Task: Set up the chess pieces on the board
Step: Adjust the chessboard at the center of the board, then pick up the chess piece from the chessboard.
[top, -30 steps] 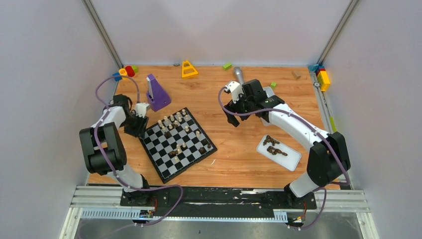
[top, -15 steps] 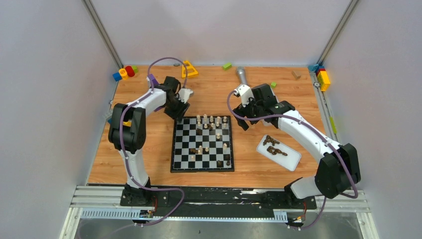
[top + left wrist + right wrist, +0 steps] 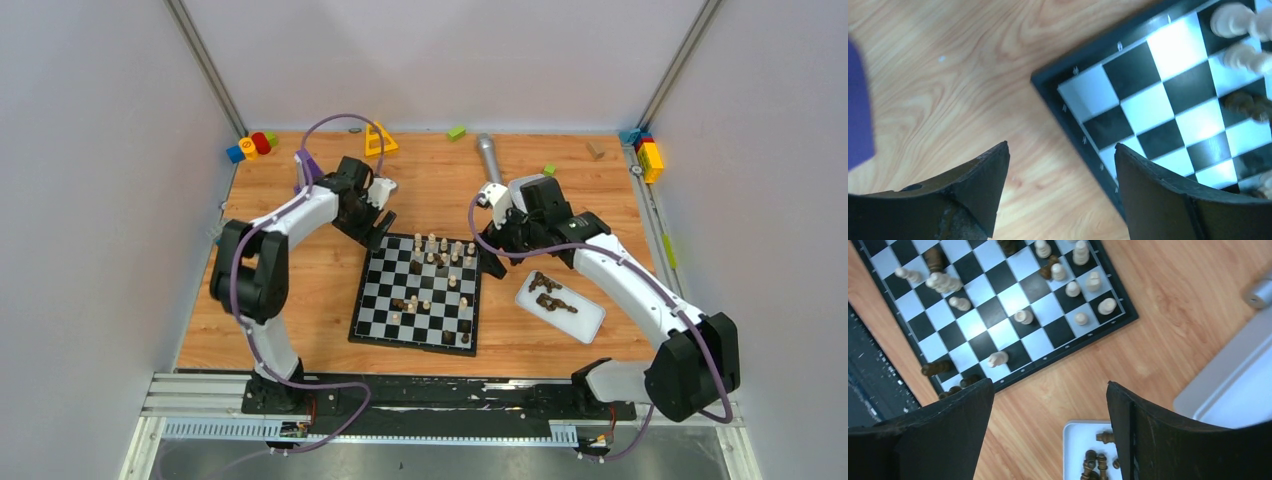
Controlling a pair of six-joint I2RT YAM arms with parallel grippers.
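Observation:
The board (image 3: 372, 290) lies in the middle of the table, slightly turned. Cream chess pieces (image 3: 440, 246) crowd its far rows, and a few dark ones (image 3: 458, 336) stand nearer. More dark pieces (image 3: 548, 295) lie in a white tray (image 3: 585, 325) to the right. My left gripper (image 3: 381, 226) hovers at the board's far left corner (image 3: 1083, 95), open and empty (image 3: 1062, 147). Off the board's far right corner, my right gripper (image 3: 497, 256) is open and empty (image 3: 1049, 384); between its fingers I see wood and the tray (image 3: 1073, 440) with dark pieces (image 3: 1093, 462).
A purple block (image 3: 306, 165) sits behind the left arm. Along the far edge lie a grey microphone (image 3: 488, 158), a yellow triangle (image 3: 378, 138) and small green blocks (image 3: 456, 132). Coloured bricks sit in the far left (image 3: 250, 146) and far right (image 3: 648, 155) corners.
The board slid from the left to the table's middle and turned nearly square. My left gripper moved along with its corner and has opened off it. The right gripper shifted a little and is now off the board's right corner.

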